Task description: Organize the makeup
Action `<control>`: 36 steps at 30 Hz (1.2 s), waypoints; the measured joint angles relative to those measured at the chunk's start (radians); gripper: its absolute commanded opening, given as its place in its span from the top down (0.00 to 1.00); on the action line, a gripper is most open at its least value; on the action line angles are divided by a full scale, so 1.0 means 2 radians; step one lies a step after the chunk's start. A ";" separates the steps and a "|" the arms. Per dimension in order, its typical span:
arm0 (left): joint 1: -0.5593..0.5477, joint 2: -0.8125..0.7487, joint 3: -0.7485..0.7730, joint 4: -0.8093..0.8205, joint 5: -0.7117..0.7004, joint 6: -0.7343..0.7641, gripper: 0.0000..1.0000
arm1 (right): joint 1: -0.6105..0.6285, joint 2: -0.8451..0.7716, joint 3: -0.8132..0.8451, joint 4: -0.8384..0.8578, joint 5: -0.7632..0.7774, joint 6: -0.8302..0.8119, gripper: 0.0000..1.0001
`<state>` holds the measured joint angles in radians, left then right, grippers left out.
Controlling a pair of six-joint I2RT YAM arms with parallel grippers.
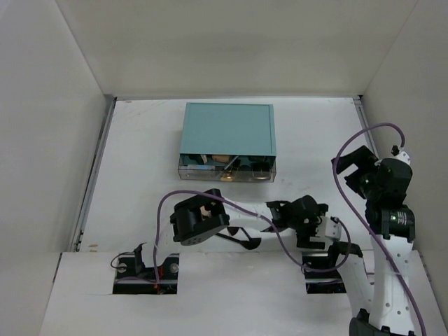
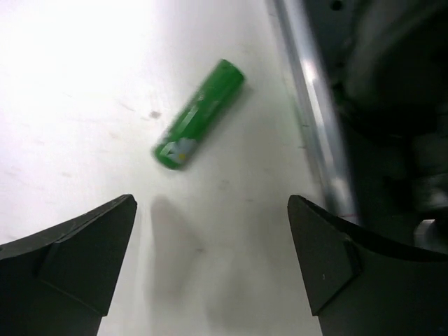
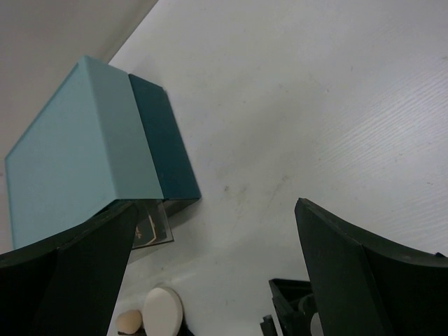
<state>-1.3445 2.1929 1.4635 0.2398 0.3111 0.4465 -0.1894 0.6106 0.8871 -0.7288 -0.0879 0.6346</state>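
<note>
- The left gripper point(image 2: 211, 201) hangs over the white table point(image 2: 84, 63) with its two black fingers spread wide and nothing between them.
- A green cylindrical tube with a printed label point(image 2: 199, 115) lies flat on the table at 12 o'clock from that gap. Its long axis runs from 1 to 7 o'clock, and it is apart from both fingers.
- A grey metal rail point(image 2: 315, 119) runs along the table at 3 o'clock of the tube, near it but not touching.
- The right gripper point(image 3: 217, 204) is also wide open and holds nothing. In the top view it sits at 4 o'clock of the teal rectangular box point(image 1: 227, 129).
- A clear drawer point(image 1: 227, 170) stands pulled out of the box at its 6 o'clock side, holding small dark and tan items too small to name.
- A round cream puff point(image 3: 163, 311) and a peach egg-shaped sponge point(image 3: 129, 322) lie side by side at 7 o'clock from the right gripper's gap, in front of the drawer. What they rest on cannot be told.
</note>
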 measured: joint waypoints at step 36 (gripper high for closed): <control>0.043 0.111 0.132 -0.007 0.213 0.147 0.94 | 0.013 0.003 -0.019 0.028 -0.045 0.033 0.00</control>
<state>-1.2575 2.4142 1.7275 0.2249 0.7364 0.7410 -0.1638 0.6170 0.8494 -0.6724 -0.1772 0.7010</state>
